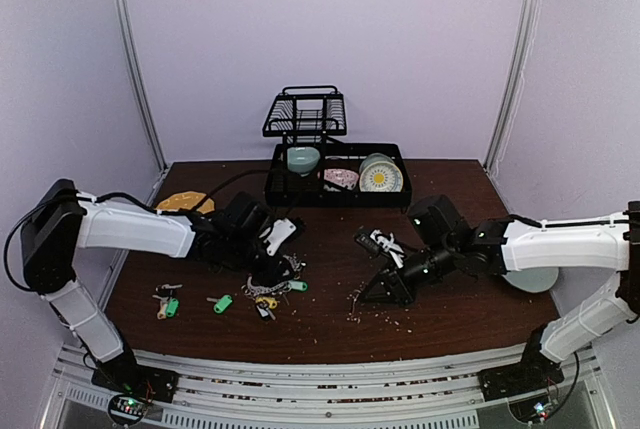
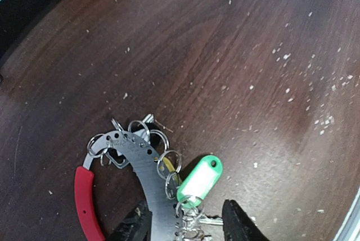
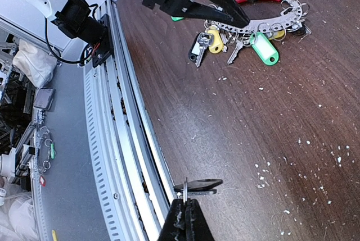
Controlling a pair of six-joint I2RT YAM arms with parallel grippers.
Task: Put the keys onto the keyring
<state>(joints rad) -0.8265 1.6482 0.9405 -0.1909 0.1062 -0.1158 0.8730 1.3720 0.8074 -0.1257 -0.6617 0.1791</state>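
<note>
loose keys (image 1: 165, 302): far left on the table (image 1: 450, 209), a small bunch with a green tag; a single green-tagged key (image 1: 222, 302) lies between it and the keyring, apart from both.
left gripper (image 2: 185, 204): low over the keyring, jaws apart; the two dark fingers (image 2: 135, 227) straddle the metal band and the bunch of small rings. whether either pad touches the metal cannot be told.
keyring (image 2: 143, 165): flat on the table left of centre, just below the left gripper in the top view; a grey perforated arc with a red sheath (image 2: 87, 201) on one end.
tags on the keyring: green tag (image 2: 199, 179) with a white insert, yellow tag (image 3: 214, 41), one dark tag (image 3: 196, 47).
writing: faint marks stamped on the band near its holes, too small to read; nothing legible on the tag inserts.
right gripper (image 3: 185, 207): right of centre, well apart from the keyring, jaws together and pinching the small split ring of the dark-tagged key (image 3: 199, 185), which hangs above the table.
dish rack (image 1: 305, 114): at the back edge, holding a bowl and plates.
</note>
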